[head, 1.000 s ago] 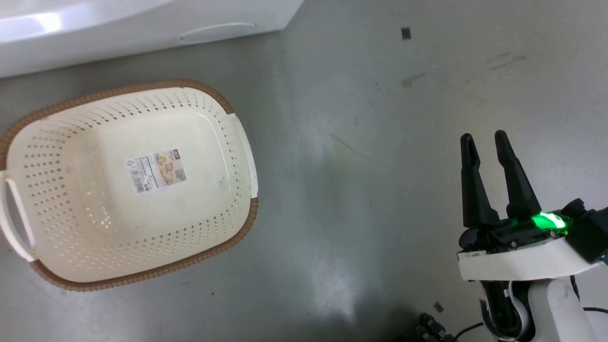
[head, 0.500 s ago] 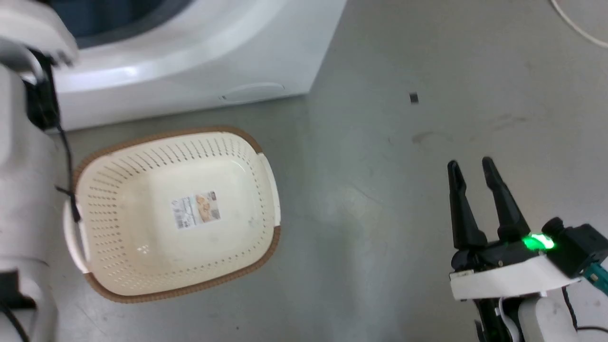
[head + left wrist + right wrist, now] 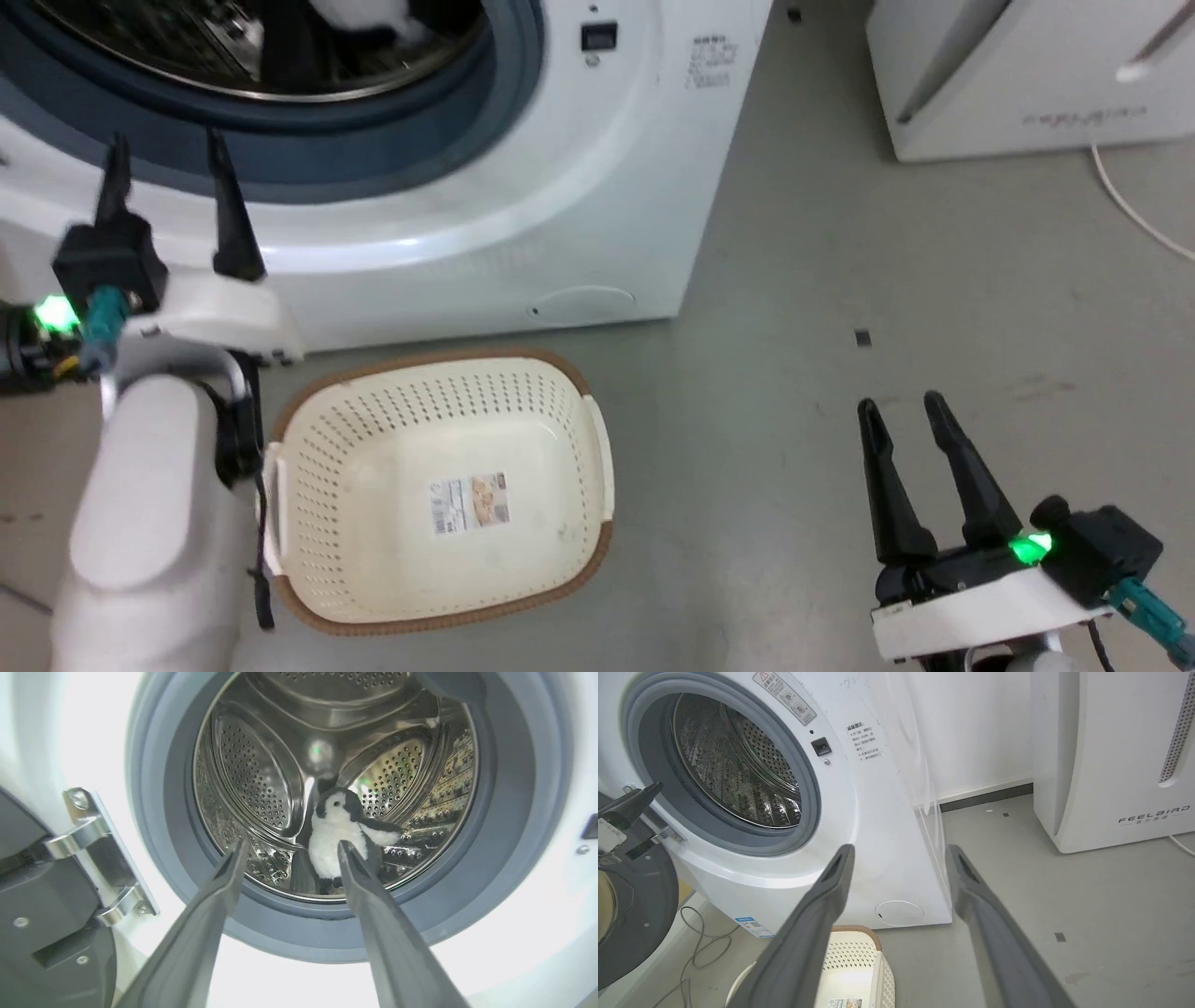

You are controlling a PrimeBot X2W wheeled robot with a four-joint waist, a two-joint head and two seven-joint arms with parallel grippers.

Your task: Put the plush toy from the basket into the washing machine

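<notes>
The fluffy black-and-white plush toy (image 3: 334,835) sits upright inside the large white front-loading washing machine (image 3: 560,187), at 6 o'clock of its shiny steel drum (image 3: 252,774). The cream perforated plastic basket (image 3: 373,523) holds only a paper label (image 3: 470,501). The left gripper (image 3: 293,845) and the right gripper (image 3: 900,403) have jaws apart, gripping nothing. I think the left one should retreat straight, without touching the grey gasket (image 3: 161,812).

Grey floor (image 3: 794,439), basket (image 3: 373,439) by washing machine (image 3: 560,215), white appliance (image 3: 1027,75) w/ cable (image 3: 1133,213)
</notes>
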